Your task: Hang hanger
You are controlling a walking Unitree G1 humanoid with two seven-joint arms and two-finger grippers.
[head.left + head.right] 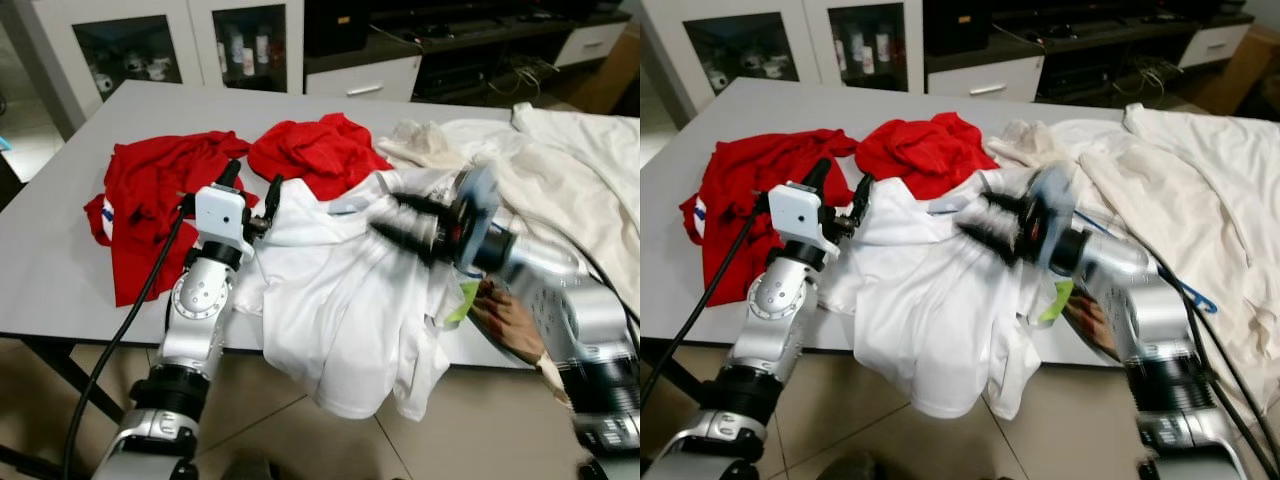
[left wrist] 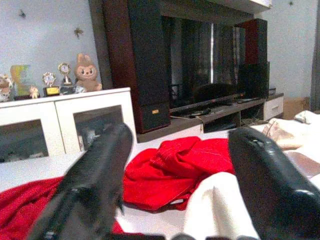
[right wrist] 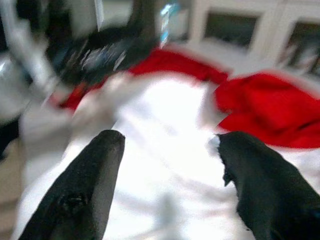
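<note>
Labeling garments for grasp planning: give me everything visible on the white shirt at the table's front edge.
The white shirt is thin, crumpled fabric, lying on the grey table with its lower part hanging over the front edge. The left gripper, open, sits at its left side; the right gripper, blurred and open, is above its middle. A red garment borders it behind.

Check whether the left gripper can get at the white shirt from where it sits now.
Probably yes: the left gripper hovers open at the white shirt's upper edge, nothing between them. The red garment lies just beyond.
</note>
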